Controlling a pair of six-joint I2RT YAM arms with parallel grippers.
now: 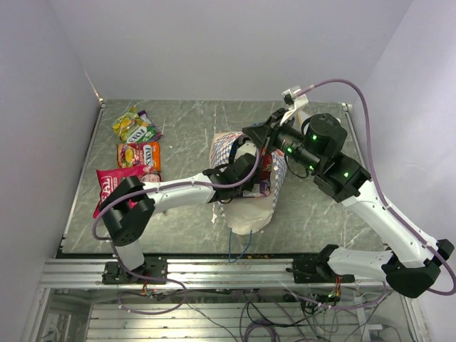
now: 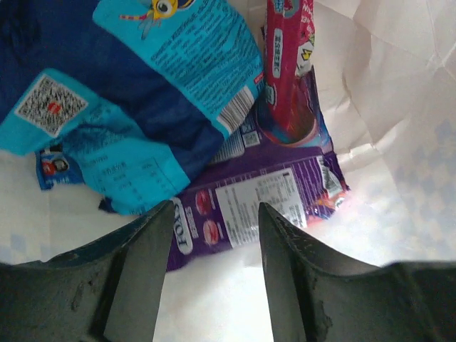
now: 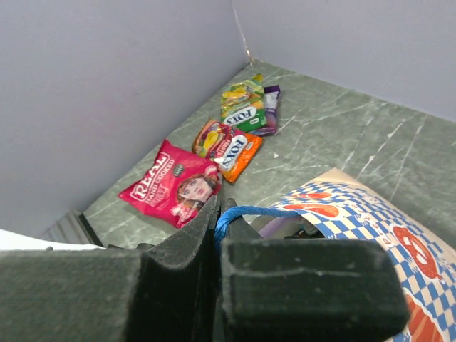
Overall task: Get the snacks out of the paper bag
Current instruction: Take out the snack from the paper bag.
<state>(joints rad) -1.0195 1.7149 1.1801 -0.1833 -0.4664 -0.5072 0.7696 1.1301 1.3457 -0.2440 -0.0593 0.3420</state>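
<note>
Inside blue-and-white checkered paper bag (image 2: pixel 385 100), left hand (image 2: pixel 215 235) is hovering spread over glossy purple snack packet (image 2: pixel 256 192). It's best lowering astride packet's edge before closing. The right hand (image 3: pixel 217 228) is pinching thin blue string handle (image 3: pixel 249 211), keeping the mouth open.

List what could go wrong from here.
1. The left gripper, open over the purple packet, may pinch the overlapping blue packet too, or the bag paper.
2. The right gripper holds the bag open only by its thin handle; that could slip or tear, and the bag would sag shut.
</note>
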